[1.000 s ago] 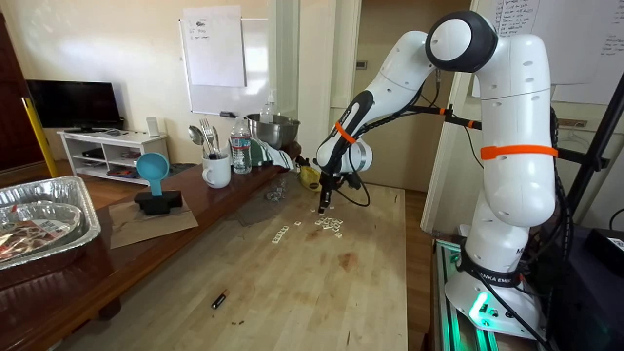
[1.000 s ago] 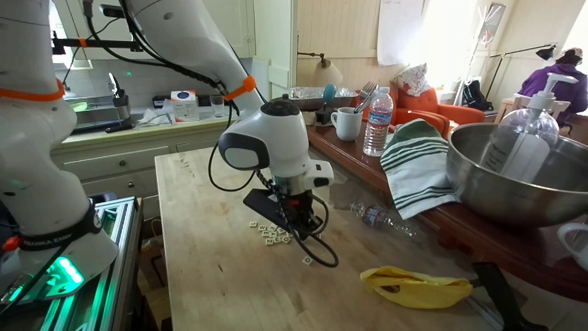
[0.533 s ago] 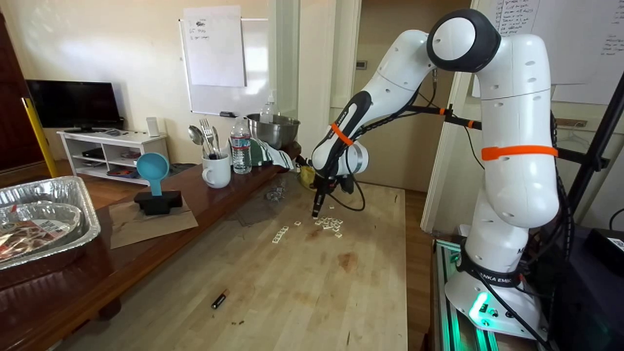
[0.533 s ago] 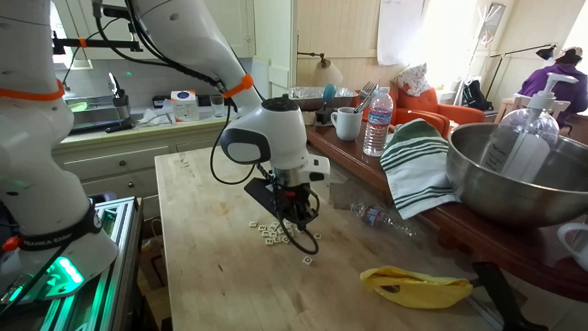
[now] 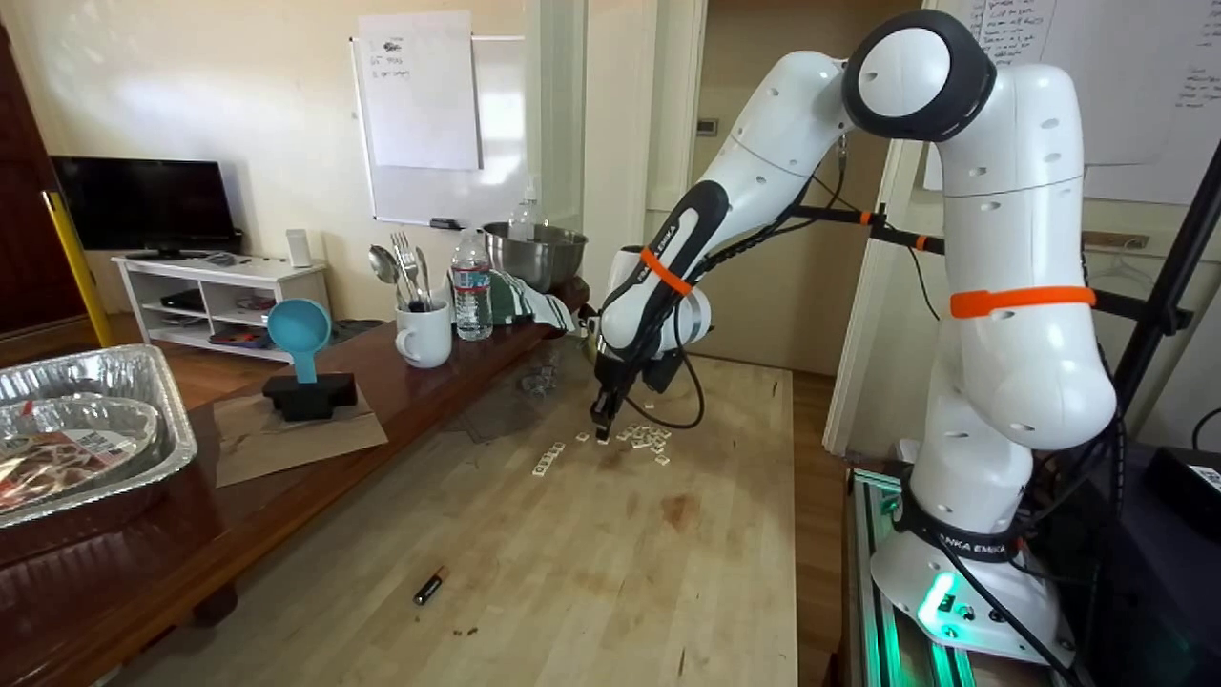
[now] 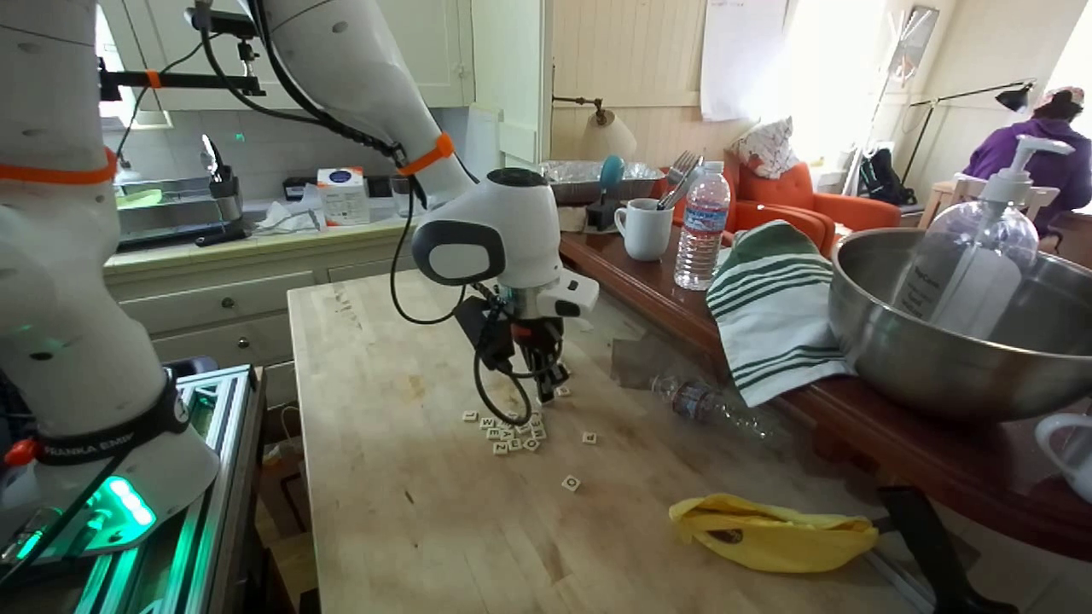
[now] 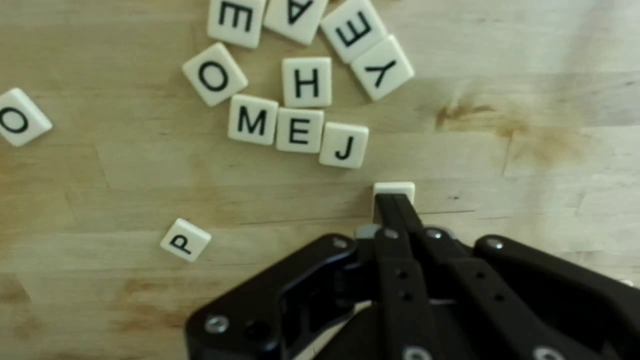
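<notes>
My gripper (image 7: 391, 197) is shut, its two black fingertips together with nothing between them. In the wrist view the fingertips cover most of a cream letter tile (image 7: 394, 187); its letter is hidden, and they appear to rest on it. A loose cluster of letter tiles lies beside it, with the J tile (image 7: 344, 145) nearest, then an E tile (image 7: 299, 130) and an M tile (image 7: 253, 119). A P tile (image 7: 185, 240) lies apart. In both exterior views the gripper (image 5: 602, 429) points down at the wooden table, next to the tile cluster (image 6: 512, 437).
A row of tiles (image 5: 548, 459) and a single tile (image 5: 583, 436) lie beside the gripper. A yellow bag (image 6: 775, 533) and a clear bottle (image 6: 708, 408) lie on the table. A raised dark wood ledge (image 6: 631, 264) borders it. A battery (image 5: 430, 585) lies farther off.
The shut gripper has moved across the table towards the row of tiles. The tile at its fingertips has slid along with it. The other tiles have not visibly moved.
</notes>
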Controlling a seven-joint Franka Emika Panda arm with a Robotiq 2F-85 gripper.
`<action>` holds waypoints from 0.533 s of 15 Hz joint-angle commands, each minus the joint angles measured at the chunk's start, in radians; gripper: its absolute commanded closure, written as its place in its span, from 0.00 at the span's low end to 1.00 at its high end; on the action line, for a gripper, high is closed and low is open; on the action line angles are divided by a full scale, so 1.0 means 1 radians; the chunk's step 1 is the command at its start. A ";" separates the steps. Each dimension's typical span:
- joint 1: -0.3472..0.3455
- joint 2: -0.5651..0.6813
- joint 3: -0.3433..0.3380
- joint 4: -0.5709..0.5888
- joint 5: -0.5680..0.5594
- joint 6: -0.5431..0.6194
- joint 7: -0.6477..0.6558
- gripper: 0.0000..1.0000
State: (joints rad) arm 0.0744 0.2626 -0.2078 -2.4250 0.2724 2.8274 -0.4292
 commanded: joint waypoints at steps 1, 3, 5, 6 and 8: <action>-0.009 -0.011 0.034 -0.009 -0.121 -0.111 0.249 1.00; -0.020 -0.022 0.069 0.001 -0.126 -0.160 0.325 1.00; -0.037 -0.027 0.112 0.001 -0.099 -0.155 0.364 1.00; -0.046 -0.027 0.134 0.000 -0.087 -0.150 0.366 1.00; -0.052 -0.023 0.158 0.002 -0.085 -0.136 0.399 1.00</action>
State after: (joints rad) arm 0.0502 0.2357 -0.0980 -2.4192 0.1776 2.6991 -0.0811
